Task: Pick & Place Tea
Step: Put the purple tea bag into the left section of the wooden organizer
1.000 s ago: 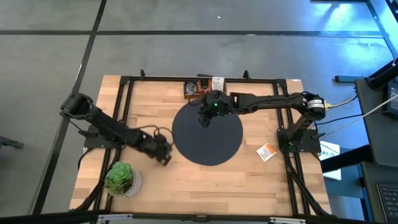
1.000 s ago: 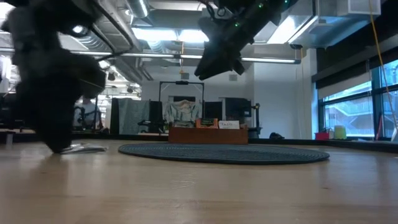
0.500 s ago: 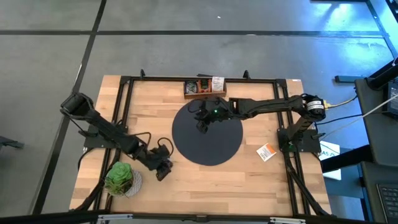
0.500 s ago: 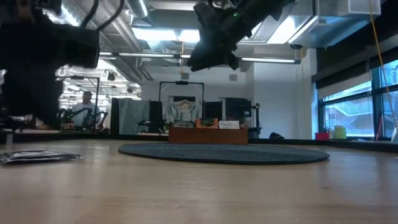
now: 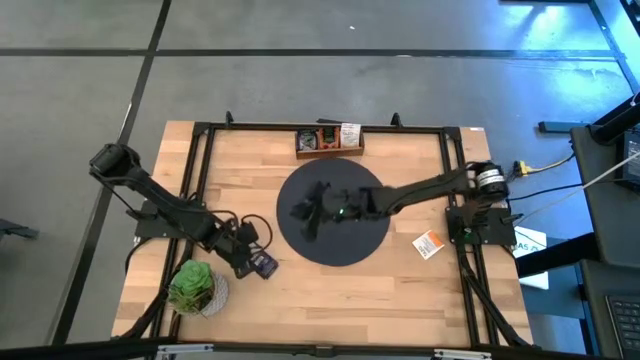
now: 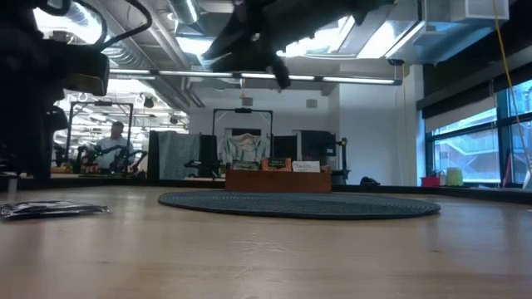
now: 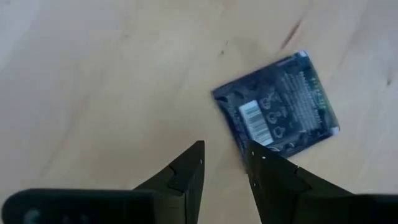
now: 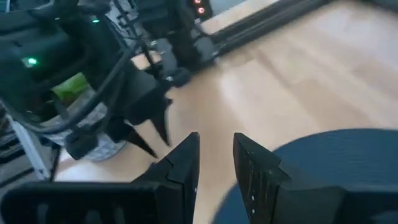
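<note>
Where it lies flat, dark tea packet just beyond left pincer (fingers apart).

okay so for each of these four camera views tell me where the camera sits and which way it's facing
High: overhead, facing straight down; both arms, black mat.
Low: tabletop height, facing level across the mat into the room; arms overhead.
Left wrist: on the left arm, facing down; left end effector open above a dark tea packet.
Right wrist: on the right arm, facing across the mat; right end effector.
Shared: high and left wrist both show that packet.

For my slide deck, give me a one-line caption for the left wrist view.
Left gripper, fingers apart and empty, above a dark blue tea packet lying flat on the wooden table.
</note>
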